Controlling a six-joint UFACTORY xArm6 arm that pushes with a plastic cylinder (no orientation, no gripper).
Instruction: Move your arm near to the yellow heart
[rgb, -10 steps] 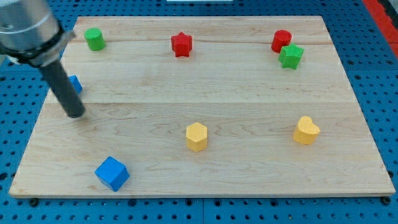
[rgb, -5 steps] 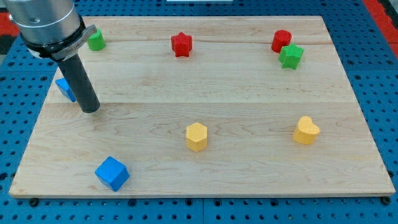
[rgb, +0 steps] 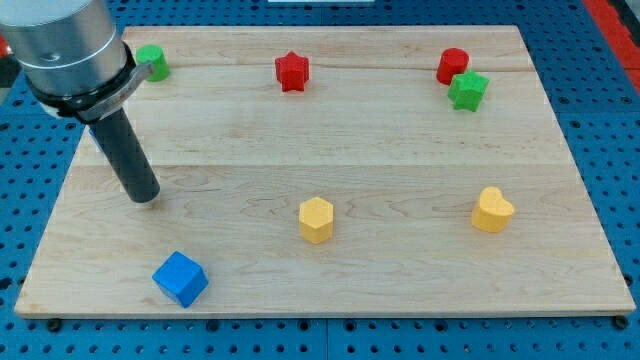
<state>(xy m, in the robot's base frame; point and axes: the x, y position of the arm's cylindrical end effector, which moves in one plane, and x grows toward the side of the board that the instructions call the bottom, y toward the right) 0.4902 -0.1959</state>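
Observation:
The yellow heart (rgb: 492, 210) lies on the wooden board (rgb: 400, 150) at the view's right, a little below the middle. My tip (rgb: 146, 196) rests on the board at the view's left, far from the heart, with much of the width of the board between them. The rod rises up and to the left from the tip to the grey arm body at the view's top left.
A yellow hexagonal block (rgb: 316, 219) sits between my tip and the heart. A blue cube (rgb: 180, 278) lies below my tip. A green block (rgb: 153, 61), a red star (rgb: 292, 71), a red cylinder (rgb: 452, 65) and a green star (rgb: 468, 90) line the top.
My tip first moved right and slightly up, then came back down a little. A blue block seen beside the rod earlier is now hidden behind it. No other block has moved.

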